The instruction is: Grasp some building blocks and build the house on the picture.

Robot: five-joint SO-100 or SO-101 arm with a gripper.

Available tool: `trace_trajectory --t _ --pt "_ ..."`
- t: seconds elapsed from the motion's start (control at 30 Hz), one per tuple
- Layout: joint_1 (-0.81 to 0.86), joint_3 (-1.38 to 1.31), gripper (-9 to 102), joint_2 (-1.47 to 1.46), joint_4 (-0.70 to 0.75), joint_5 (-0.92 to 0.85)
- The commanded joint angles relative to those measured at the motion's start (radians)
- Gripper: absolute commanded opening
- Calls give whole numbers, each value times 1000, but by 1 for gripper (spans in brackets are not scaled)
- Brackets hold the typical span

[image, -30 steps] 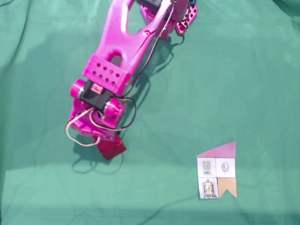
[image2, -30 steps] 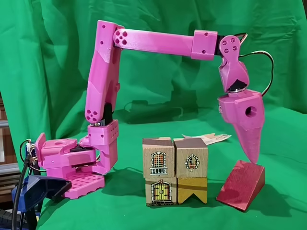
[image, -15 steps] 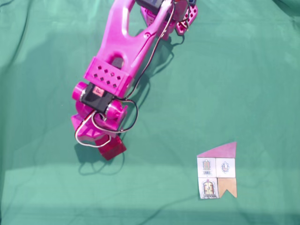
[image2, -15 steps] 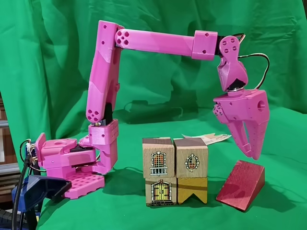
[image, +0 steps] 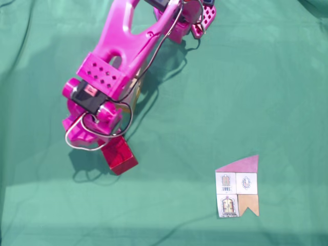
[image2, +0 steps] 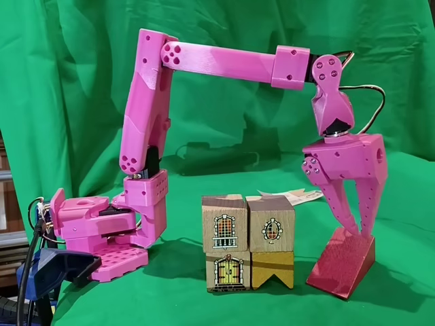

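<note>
Dark red glossy wedge-shaped wooden block [image2: 342, 263] lies on the green cloth [image: 256, 77], sloped face up, just right of four stacked wooden cubes [image2: 249, 242] with printed windows and a door. Pink two-finger gripper [image2: 358, 232] straddles its upper edge, jaws spread, not clenched. Paper house card [image: 237, 187] lies well apart.

the gripper [image2: 356, 231] has turned, spread its jaws, and dropped astride the red wedge block's [image2: 342, 261] top edge.

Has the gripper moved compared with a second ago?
Yes. In the front fixed view the gripper has turned and opened, fingertips now at the red wedge block's top edge; the stacked blocks give the reference.
</note>
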Motion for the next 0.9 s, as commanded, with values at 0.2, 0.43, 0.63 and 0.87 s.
trace_trajectory --t 0.2,0.43,0.63,0.87 --pt "3 -6 0 -12 2 8" --pt "3 -6 0 -12 2 9" --pt "3 -5 0 -12 2 9" --pt "3 -5 0 -12 2 9"
